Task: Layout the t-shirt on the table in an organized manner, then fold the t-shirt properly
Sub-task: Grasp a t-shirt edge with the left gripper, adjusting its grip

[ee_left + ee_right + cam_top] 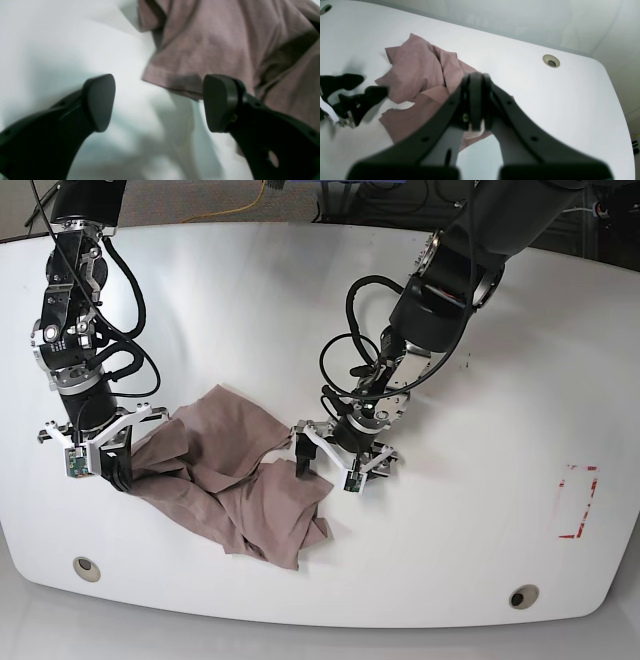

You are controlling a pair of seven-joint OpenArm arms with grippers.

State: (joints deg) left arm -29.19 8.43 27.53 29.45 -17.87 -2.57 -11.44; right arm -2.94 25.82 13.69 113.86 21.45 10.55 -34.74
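Note:
The mauve-brown t-shirt (235, 480) lies crumpled on the white table (300, 300), left of centre. In the base view my right gripper (112, 470) is at the shirt's left edge. The right wrist view shows that gripper (476, 77) shut, with a bit of the t-shirt (415, 67) pinched between its fingers. My left gripper (325, 465) stands open at the shirt's right edge. Up close, the left gripper (160, 102) hovers low over the table (50, 37), and a hemmed edge of the t-shirt (212, 45) lies just beyond its right finger (220, 102). Nothing sits between its pads.
Two round grommet holes (86, 568) (523, 596) sit near the table's front edge. A red tape rectangle (578, 502) marks the right side. Black cables loop around the left arm (440, 290) above the shirt. The left gripper (367, 85) also shows in the right wrist view.

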